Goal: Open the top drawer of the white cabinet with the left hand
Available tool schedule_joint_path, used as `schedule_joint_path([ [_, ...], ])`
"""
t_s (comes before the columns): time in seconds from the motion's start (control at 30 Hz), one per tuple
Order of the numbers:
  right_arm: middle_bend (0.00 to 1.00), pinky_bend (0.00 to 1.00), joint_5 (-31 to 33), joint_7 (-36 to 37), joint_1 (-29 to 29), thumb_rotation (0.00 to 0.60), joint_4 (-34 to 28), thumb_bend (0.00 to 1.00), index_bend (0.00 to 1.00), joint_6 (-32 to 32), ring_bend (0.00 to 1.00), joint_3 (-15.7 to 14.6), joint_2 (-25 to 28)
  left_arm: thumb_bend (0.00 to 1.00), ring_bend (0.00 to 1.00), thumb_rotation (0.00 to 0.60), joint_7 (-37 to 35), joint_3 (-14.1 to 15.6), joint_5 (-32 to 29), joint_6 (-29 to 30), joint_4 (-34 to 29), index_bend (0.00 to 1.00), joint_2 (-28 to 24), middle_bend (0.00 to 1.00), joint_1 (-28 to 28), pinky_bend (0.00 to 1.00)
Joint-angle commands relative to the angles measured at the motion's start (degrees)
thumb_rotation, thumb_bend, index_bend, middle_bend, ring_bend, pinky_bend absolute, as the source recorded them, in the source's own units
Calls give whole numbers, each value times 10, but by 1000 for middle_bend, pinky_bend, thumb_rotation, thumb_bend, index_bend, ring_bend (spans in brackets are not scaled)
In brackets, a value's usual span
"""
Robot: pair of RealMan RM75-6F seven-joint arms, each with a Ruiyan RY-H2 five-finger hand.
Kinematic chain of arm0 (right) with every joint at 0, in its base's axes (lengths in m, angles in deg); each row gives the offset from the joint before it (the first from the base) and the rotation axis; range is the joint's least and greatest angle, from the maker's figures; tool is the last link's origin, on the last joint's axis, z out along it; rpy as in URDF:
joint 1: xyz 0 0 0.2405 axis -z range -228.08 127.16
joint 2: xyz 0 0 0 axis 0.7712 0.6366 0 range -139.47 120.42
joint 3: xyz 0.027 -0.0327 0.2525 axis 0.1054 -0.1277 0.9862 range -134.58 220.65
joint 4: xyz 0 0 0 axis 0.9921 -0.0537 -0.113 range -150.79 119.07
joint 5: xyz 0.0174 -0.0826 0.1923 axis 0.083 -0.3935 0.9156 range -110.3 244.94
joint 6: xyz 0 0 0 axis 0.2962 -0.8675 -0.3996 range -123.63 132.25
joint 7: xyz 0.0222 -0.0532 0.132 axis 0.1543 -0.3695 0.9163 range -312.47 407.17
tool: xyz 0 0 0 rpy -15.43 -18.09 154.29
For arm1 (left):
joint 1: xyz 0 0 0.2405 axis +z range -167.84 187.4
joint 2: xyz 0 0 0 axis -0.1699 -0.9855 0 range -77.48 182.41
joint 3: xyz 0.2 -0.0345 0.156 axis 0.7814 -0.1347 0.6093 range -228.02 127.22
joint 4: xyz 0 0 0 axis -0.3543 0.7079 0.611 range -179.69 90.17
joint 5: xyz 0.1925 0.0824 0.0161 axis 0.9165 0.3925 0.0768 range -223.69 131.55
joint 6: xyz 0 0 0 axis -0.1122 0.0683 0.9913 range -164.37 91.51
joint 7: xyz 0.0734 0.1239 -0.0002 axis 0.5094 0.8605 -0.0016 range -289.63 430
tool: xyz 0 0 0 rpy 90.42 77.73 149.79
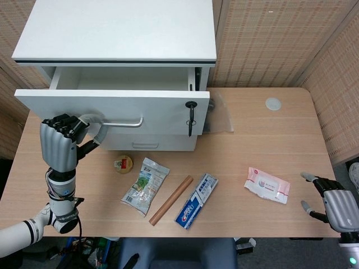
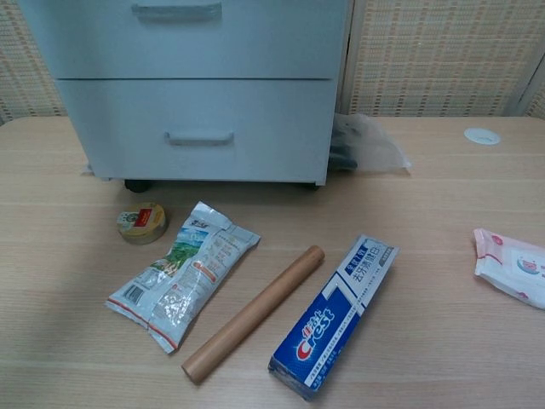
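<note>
Nearest the robot, the right hand (image 1: 335, 206) sits at the near right corner of the worktop (image 1: 263, 151), fingers apart and holding nothing, well away from the cabinet and with no part in the pull.

Further in, on the left, the left hand (image 1: 59, 143) is raised in front of the white cabinet (image 1: 115, 56). Its fingers (image 1: 67, 124) are curled around the left end of the handle (image 1: 115, 123), gripping it; the chest view does not show this hand at all. The handle is a slim bar whose long axis runs left to right across the drawer front, so it lies crosswise to the fingers hooked over it, and most of the bar stretches to the right of the grip.

Beyond the hand, the top drawer (image 1: 112, 103) stands partly out from the cabinet body, a gap of pale interior showing behind its front panel. A key (image 1: 190, 112) hangs from the lock at the right end of the front.

The drawer travels straight toward the robot, so the pull likely needs to run square to the handle's axis. Because the grip is off to the left end, a sideways drag could skew the drawer on its runners.
</note>
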Motion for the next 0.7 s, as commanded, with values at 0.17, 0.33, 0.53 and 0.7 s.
schedule_joint_path([
  [0.17,325,307,0,0,0,600,1,216,228,0,305,0,0,143,968,600,6,1,7,0,-10,467,-4,1000,4,1000],
  [0.33,325,307,0,1,1,600,1,216,228,1,305,0,0,142,968,600,9,1,8,-2,-11,429,-3,1000,4,1000],
  [0.53,325,307,2,2,0,600,3,216,228,1,305,1,-2,142,968,600,9,2,10,-3,-9,415,0,1000,6,1000],
  [0.7,325,307,2,2,0,600,4,216,228,1,305,1,-2,131,968,600,11,4,14,-1,-8,398,1,1000,9,1000],
])
